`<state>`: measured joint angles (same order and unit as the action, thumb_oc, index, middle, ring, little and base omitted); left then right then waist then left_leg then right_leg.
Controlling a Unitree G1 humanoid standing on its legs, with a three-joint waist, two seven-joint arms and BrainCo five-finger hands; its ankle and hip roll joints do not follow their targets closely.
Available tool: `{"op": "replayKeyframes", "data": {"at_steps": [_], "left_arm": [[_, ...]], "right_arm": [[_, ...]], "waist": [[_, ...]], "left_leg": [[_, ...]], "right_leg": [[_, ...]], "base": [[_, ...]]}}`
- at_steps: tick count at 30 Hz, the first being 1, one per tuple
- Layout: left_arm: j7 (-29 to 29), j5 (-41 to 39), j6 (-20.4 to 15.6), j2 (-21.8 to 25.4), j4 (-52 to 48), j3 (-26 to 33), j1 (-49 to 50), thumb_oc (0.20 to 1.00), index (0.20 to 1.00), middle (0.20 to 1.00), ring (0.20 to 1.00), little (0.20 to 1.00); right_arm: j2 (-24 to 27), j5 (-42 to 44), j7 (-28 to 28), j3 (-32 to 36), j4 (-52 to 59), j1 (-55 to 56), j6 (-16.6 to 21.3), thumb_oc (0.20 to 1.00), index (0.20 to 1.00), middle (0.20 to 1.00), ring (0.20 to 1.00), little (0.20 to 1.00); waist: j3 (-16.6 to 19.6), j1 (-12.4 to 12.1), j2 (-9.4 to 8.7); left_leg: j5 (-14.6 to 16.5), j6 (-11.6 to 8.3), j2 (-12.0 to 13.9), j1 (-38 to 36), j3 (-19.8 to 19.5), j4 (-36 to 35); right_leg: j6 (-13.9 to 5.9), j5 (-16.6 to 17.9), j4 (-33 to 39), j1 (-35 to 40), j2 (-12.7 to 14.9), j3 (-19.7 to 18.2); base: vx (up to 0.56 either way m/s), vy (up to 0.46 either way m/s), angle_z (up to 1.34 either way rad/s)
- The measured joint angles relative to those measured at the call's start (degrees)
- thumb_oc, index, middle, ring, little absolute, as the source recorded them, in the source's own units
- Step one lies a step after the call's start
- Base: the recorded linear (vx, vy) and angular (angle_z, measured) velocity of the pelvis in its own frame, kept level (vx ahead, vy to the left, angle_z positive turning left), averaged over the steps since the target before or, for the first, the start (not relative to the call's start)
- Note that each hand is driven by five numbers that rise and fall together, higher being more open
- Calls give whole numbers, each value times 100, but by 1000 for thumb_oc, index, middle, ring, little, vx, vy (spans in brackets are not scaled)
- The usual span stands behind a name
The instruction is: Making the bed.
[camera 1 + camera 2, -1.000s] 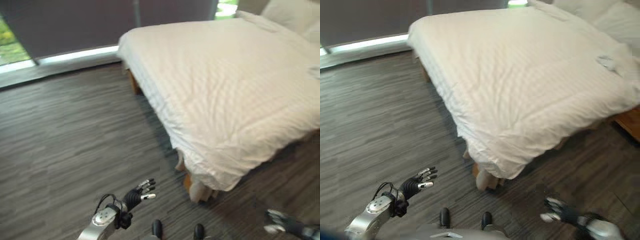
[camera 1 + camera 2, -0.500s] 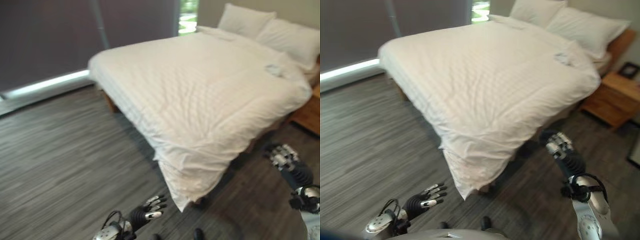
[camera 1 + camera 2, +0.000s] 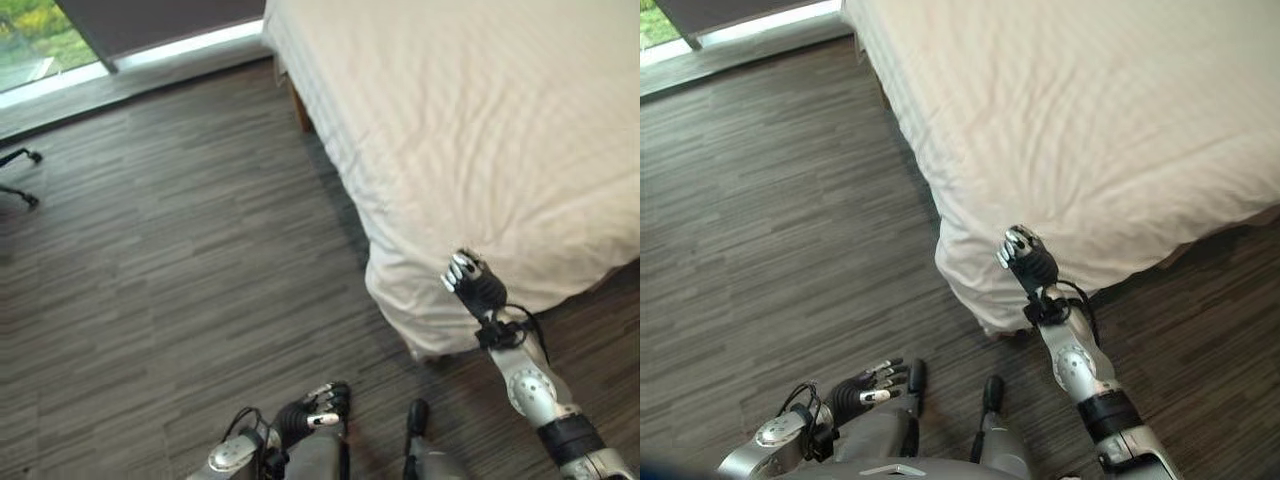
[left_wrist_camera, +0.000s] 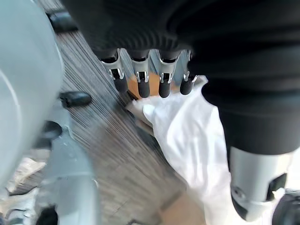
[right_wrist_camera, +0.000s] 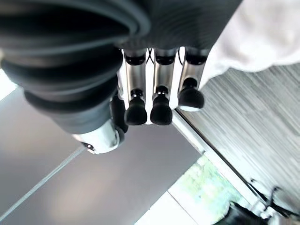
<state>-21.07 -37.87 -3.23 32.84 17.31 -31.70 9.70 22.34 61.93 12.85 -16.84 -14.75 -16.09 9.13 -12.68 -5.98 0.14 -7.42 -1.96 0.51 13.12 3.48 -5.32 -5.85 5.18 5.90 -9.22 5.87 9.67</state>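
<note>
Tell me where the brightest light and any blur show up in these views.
Left eye view: daylight strip at the window by the dark wood-plank floor. Right wrist view: dark-tipped right hand blurred close up, window glow beyond. Left wrist view: white quilted duvet washed out.

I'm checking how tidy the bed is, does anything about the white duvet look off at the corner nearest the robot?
Yes. The white duvet sags at the near corner in a rumpled bulge hanging toward the floor, with creases fanning above it. The right hand is raised at that corner.

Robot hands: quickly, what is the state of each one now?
Left robot hand: open, relaxed fingers, holding nothing.
Right robot hand: closed, fingers curled, raised at the corner of the white quilted duvet, holding nothing.
</note>
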Motion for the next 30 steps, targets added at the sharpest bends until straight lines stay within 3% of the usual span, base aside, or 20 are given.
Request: {"op": "replayKeyframes", "data": {"at_steps": [5,9,16,24,30], "left_arm": [[17,45,-40,-62,152,-268,-694,1000,1000,1000,1000,1000],[33,50,-57,-133,171,-267,-778,1000,1000,1000,1000,1000],[108,44,-99,-359,516,-294,-1224,1000,1000,1000,1000,1000],[306,121,-154,-646,592,-131,-1229,1000,1000,1000,1000,1000],[335,267,-169,-663,586,38,-1229,1000,1000,1000,1000,1000]], "right_arm": [[-434,504,-175,-43,-1227,-1315,118,200,200,200,200,200],[-531,581,-186,-178,-1591,-1474,117,200,200,200,200,200],[-595,544,-432,160,-4032,-2184,-92,200,200,200,200,200],[-1111,165,-487,734,-5158,-890,-399,200,200,200,200,200],[-637,-349,-524,1603,-5794,177,-520,200,200,200,200,200]], "waist": [[-466,-218,205],[-588,-273,177],[-713,-469,280],[-889,-426,314],[-993,-66,223]], "left_leg": [[-54,43,-10,218,-64,2],[-57,47,-24,293,-60,3],[-63,55,-48,550,4,3],[-46,38,-89,585,48,3],[-39,29,-85,574,119,2]], "right_leg": [[58,46,-26,-204,-23,44],[59,45,-26,-283,-19,38],[52,68,-23,-568,1,-35],[39,58,-26,-634,45,-89],[-11,51,-5,-660,44,-185]], "base": [[-46,19,6],[-13,11,-1],[-12,18,-4],[14,25,-2],[15,6,-7]]}}
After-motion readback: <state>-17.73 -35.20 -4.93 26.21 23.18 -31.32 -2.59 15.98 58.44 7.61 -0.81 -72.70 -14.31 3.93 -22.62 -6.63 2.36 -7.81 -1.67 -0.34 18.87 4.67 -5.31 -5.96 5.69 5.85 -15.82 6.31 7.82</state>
